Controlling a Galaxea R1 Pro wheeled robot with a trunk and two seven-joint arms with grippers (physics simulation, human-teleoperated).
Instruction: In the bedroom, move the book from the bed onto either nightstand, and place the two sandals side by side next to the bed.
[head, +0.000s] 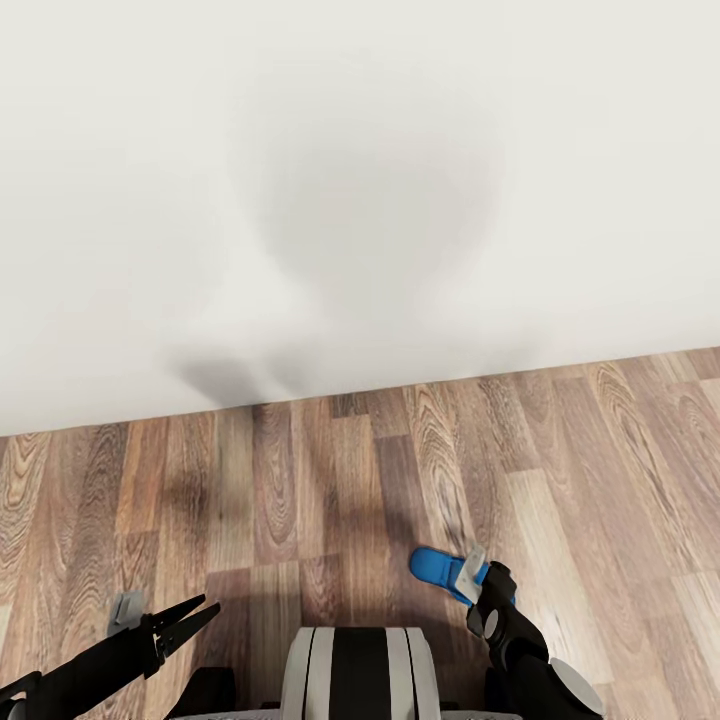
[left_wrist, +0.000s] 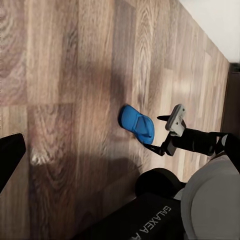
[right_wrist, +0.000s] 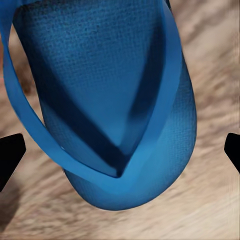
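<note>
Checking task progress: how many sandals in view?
1. The sandal sits at the right gripper, on the wood floor near the wall. The second may be out of frame.

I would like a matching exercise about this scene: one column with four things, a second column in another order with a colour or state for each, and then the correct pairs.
Things:
1. sandal
2. floor
3. wall
4. left gripper

Descriptions:
A. plain white
B. bright blue, lying under the right gripper
C. black, empty, fingers slightly apart
D. brown wood planks

Pairs: 1-B, 2-D, 3-A, 4-C
</note>
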